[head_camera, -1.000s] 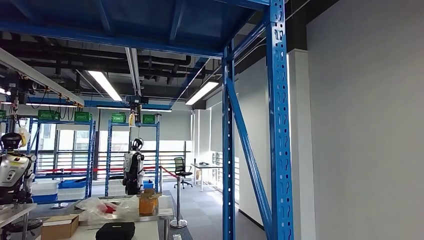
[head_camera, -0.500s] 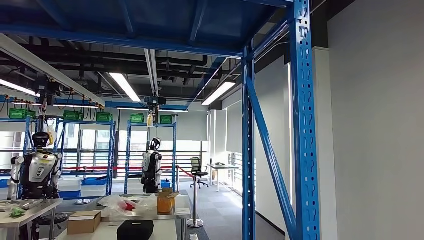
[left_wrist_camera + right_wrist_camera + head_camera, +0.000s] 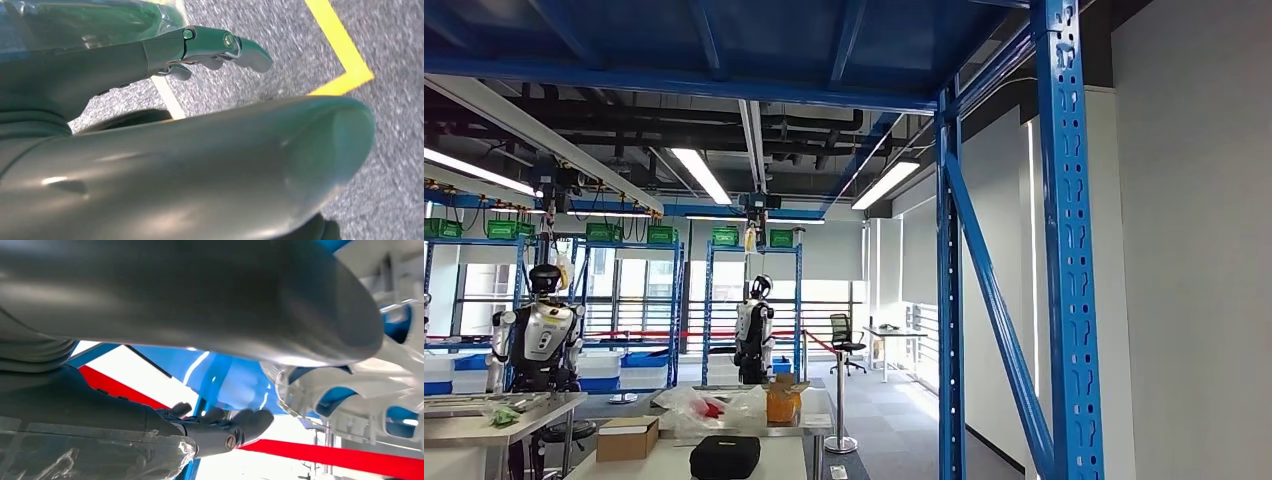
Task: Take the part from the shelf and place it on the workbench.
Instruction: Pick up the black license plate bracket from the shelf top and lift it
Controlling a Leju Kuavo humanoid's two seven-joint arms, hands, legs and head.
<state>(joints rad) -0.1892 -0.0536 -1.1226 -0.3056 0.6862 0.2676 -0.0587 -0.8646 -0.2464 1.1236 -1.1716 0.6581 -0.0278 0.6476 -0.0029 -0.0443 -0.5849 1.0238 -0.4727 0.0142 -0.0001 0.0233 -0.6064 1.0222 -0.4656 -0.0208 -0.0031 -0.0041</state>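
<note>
Overhead, blue shelf decking and black ceiling pipes fill my head view, with a tall blue shelf upright (image 3: 1069,250) rising beside a grey wall on the right. Farther back I see two other humanoid robots, one (image 3: 539,335) at the left behind a worktop (image 3: 484,408) and one (image 3: 754,335) standing near the middle in front of blue racks. Below, a nearer worktop (image 3: 664,462) carries a cardboard box (image 3: 627,438) and a black case (image 3: 724,455), the two a little apart.

On my left wrist camera, the left hand (image 3: 200,55) hangs over grey carpet marked with a yellow line (image 3: 345,55); its fingers (image 3: 245,50) are stretched out, apart and grasping nothing.

On my right wrist camera, the right hand (image 3: 210,430) sits next to a white moulded part (image 3: 350,400) that lies against blue shelving. Its fingers (image 3: 250,422) are extended near that part, but I cannot tell whether they touch or grasp it.
</note>
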